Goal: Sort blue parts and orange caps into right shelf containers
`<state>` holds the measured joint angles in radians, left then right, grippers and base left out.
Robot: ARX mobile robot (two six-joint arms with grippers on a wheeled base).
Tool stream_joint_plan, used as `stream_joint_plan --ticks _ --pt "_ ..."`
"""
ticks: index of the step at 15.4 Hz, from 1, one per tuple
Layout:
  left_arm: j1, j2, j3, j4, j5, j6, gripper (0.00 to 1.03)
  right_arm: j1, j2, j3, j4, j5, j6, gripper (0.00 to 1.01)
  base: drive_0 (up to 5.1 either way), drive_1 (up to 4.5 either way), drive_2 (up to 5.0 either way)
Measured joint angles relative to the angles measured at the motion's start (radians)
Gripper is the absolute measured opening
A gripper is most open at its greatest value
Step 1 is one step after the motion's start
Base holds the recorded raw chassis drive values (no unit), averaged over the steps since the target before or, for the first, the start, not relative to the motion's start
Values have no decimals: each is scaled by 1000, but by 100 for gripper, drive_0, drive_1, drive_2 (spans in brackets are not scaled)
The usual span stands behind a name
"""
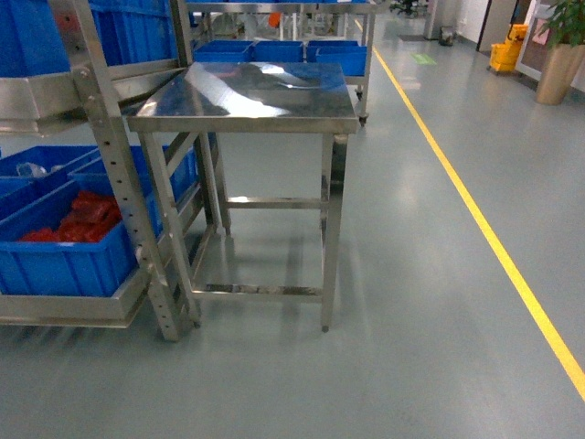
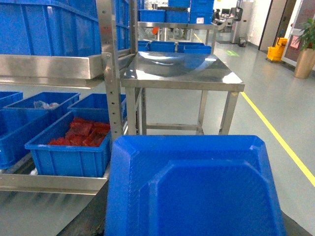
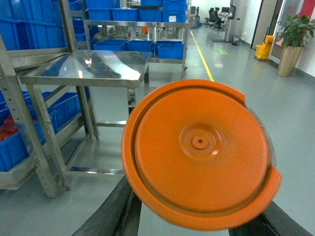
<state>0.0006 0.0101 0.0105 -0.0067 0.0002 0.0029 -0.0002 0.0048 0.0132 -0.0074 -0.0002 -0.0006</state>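
Carrying both pieces to the shelf

Holding a flat blue plastic part (image 2: 197, 187), the left gripper's grip is hidden. Bright-blue ribbed crates (image 1: 64, 256) wait on the shelf. Right gripper carries a round orange cap (image 3: 199, 152); grip unclear. Next, drive closer.

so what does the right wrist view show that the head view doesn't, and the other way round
Only the right wrist view shows the orange cap filling the foreground, with dark gripper parts at the bottom edge; how the jaws stand cannot be told. Only the head view shows both of the steel table's front feet on the floor and no arm or gripper at all. Both show that table, the shelf rack to its left carrying blue containers, one with red items, the yellow floor line and the potted plant.
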Motion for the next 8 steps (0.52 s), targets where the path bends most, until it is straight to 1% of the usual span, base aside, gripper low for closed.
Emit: stream_joint_plan --ticks 8 --pt "0 0 0 -1 1 0 43 0 0 0 -2 0 0 42 -5 419 -429"
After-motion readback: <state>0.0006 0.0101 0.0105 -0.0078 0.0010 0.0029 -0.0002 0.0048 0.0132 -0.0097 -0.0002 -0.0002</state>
